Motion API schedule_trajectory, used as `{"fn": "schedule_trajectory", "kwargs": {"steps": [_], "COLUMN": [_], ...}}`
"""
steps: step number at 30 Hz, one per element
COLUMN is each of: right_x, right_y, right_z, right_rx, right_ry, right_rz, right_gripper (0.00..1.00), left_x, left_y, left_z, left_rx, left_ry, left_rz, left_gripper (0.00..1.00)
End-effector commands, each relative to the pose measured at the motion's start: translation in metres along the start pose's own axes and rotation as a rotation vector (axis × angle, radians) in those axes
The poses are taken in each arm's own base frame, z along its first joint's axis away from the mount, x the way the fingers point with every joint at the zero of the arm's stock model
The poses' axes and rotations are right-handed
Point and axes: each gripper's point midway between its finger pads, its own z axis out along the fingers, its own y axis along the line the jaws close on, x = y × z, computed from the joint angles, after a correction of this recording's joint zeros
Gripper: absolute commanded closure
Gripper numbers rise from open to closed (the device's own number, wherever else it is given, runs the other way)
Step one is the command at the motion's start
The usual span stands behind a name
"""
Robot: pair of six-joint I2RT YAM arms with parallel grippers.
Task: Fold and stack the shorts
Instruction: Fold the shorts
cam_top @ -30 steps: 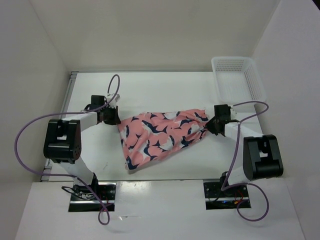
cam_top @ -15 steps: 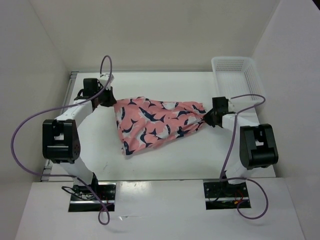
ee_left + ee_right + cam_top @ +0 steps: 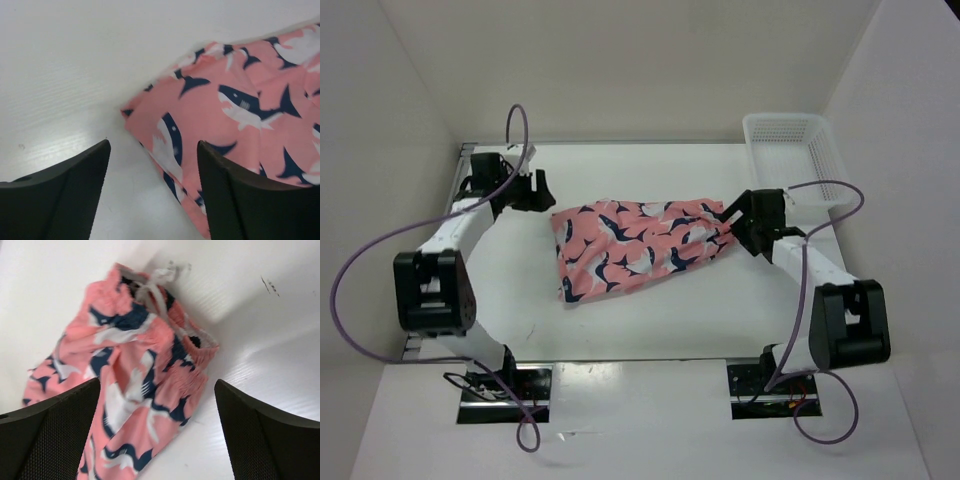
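Released since before, shorts [image 3: 640, 245] lie on white table [image 3: 620, 175] between white walls [image 3: 620, 70].

No legible text, labels or numbers anywhere.

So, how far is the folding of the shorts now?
Done: one fold; the shorts lie folded in half but wrinkled on the table. In hand: nothing; the left gripper and the right gripper stand open at their two ends. Left: the rest of the folding and the stacking.
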Motion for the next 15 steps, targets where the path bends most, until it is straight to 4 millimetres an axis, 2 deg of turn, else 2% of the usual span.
{"fn": "schedule_trajectory", "kwargs": {"steps": [1,2,3,4,7,8,11,13,15], "right_x": [-0.011,-0.012,-0.009,-0.007,0.002,0.005,0.015,0.023,0.031], "right_y": [0.014,0.019,0.019,0.022,0.019,0.016,0.020,0.016,0.008], "right_z": [-0.028,-0.040,-0.045,-0.050,-0.053,-0.052,-0.037,-0.022,-0.010], "right_rx": [-0.058,-0.086,-0.099,-0.110,-0.117,-0.110,-0.121,-0.095,-0.063], "right_ry": [-0.060,-0.074,-0.074,-0.076,-0.055,-0.048,0.004,0.038,0.062], "right_rz": [-0.034,-0.046,-0.052,-0.066,-0.075,-0.067,-0.038,-0.029,-0.032], "right_gripper": [0.00,0.00,0.00,0.00,0.00,0.00,0.00,0.00,0.00], "left_x": [0.004,0.014,0.038,0.052,0.089,0.110,0.125,0.138,0.142], "left_y": [-0.038,-0.046,-0.054,-0.058,-0.071,-0.070,-0.074,-0.075,-0.071], "left_z": [-0.051,-0.057,-0.064,-0.067,-0.072,-0.069,-0.063,-0.057,-0.053], "left_rx": [0.069,0.100,0.119,0.129,0.150,0.152,0.160,0.168,0.155], "left_ry": [-0.034,-0.029,-0.005,0.016,0.079,0.111,0.148,0.173,0.168], "left_rz": [0.023,0.020,0.006,-0.007,-0.026,-0.044,-0.047,-0.053,-0.049], "left_gripper": [0.25,0.26,0.26,0.25,0.13,0.08,0.01,0.01,0.01]}}
